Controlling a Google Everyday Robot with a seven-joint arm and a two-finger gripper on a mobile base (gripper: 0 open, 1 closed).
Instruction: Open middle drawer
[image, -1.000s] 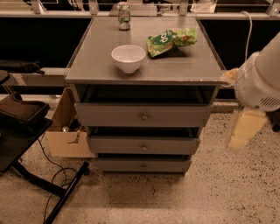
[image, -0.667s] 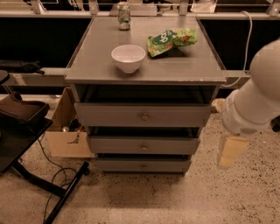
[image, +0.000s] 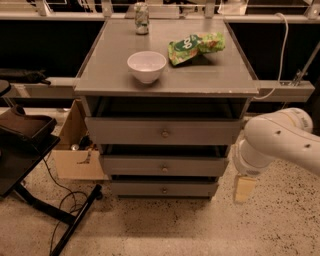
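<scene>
While the claw hangs low at the right (open or closed, I cannot tell), the middle drawer sits apart from it, between the top drawer and bottom drawer. A white bowl rests on the surface above.

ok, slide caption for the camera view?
Gripper low, right of the cabinet, apart from the middle drawer and its knob.

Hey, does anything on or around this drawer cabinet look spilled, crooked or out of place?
Nothing stands out. The bowl and can stand upright on top of the cabinet, the snack bag lies crumpled but unspilled, and the middle drawer sits straight. The gripper hangs right of the cabinet, touching nothing.
</scene>
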